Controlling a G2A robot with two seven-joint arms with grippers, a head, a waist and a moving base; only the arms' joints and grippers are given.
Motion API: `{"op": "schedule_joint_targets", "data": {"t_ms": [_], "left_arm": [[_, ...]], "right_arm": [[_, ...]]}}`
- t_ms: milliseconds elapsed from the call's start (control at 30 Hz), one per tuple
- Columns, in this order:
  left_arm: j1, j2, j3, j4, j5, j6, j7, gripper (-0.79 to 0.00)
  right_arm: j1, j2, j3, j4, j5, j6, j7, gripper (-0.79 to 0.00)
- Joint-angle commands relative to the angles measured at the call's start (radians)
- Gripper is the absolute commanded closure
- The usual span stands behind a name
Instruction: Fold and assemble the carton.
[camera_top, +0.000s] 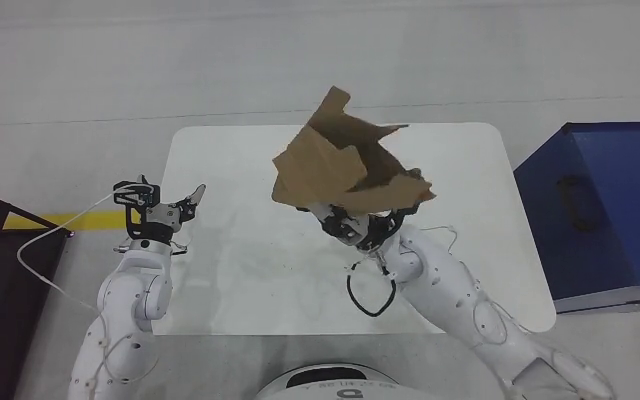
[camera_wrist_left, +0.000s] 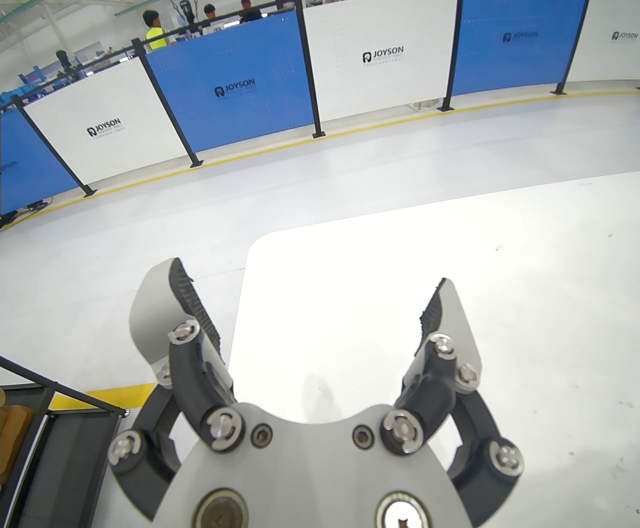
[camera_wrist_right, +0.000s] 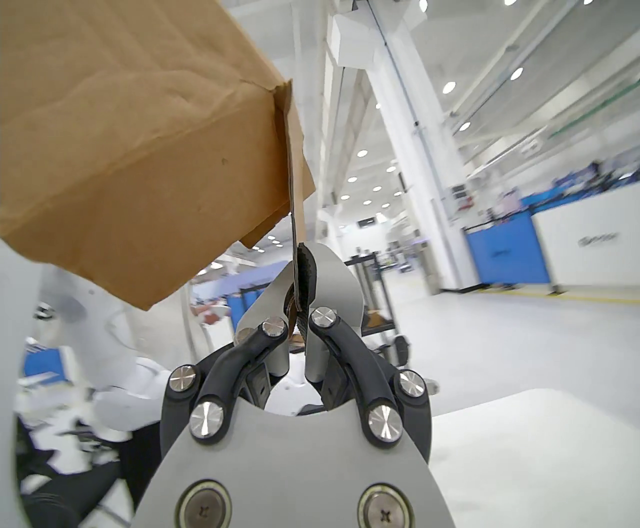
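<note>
- Right gripper pinches one thin flap of the carton, held above the table.
- Left gripper spread, empty.
- Risk: the flap may slip or crease under the carton's weight.

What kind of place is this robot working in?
Likely an industrial hall: blue and white partition panels fence the floor, a yellow line marks it, and a high ceiling carries rows of lights.
</note>
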Motion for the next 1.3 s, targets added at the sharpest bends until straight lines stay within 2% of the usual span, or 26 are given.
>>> {"op": "schedule_joint_targets", "data": {"t_ms": [0, 167, 267, 367, 533, 733, 800, 833, 933, 1067, 1133, 1267], "left_arm": [[0.0, 0.0, 0.0, 0.0, 0.0, 0.0, 0.0, -0.785], [0.0, 0.0, 0.0, 0.0, 0.0, 0.0, 0.0, -0.785], [0.0, 0.0, 0.0, 0.0, 0.0, 0.0, 0.0, -0.785], [0.0, 0.0, 0.0, 0.0, 0.0, 0.0, 0.0, -0.785], [0.0, 0.0, 0.0, 0.0, 0.0, 0.0, 0.0, -0.785], [0.0, 0.0, 0.0, 0.0, 0.0, 0.0, 0.0, -0.785], [0.0, 0.0, 0.0, 0.0, 0.0, 0.0, 0.0, -0.785], [0.0, 0.0, 0.0, 0.0, 0.0, 0.0, 0.0, -0.785], [0.0, 0.0, 0.0, 0.0, 0.0, 0.0, 0.0, -0.785], [0.0, 0.0, 0.0, 0.0, 0.0, 0.0, 0.0, -0.785], [0.0, 0.0, 0.0, 0.0, 0.0, 0.0, 0.0, -0.785], [0.0, 0.0, 0.0, 0.0, 0.0, 0.0, 0.0, -0.785]], "right_arm": [[0.07, -0.001, -0.075, 0.049, 0.333, 0.001, 0.151, 0.0], [0.192, 0.022, -0.109, 0.143, 0.733, 0.001, 0.535, 0.0], [0.217, 0.035, -0.076, 0.142, 0.891, 0.001, 0.71, 0.0], [0.219, 0.043, -0.032, 0.129, 0.983, 0.001, 0.845, 0.0], [0.206, 0.038, 0.022, 0.127, 1.039, 0.001, 0.97, 0.0], [0.193, 0.018, 0.085, 0.132, 0.966, 0.001, 1.003, 0.0], [0.194, 0.015, 0.128, 0.147, 0.843, 0.001, 0.991, 0.0], [0.198, 0.015, 0.158, 0.156, 0.734, 0.001, 0.974, 0.0], [0.199, 0.015, 0.25, 0.141, 0.246, 0.02, 0.869, 0.0], [0.144, 0.013, 0.292, 0.012, -0.338, 0.189, 0.695, 0.0], [0.119, 0.019, 0.287, -0.036, -0.623, 0.286, 0.67, 0.0], [0.073, 0.035, 0.282, -0.097, -0.956, 0.376, 0.614, 0.0]]}}
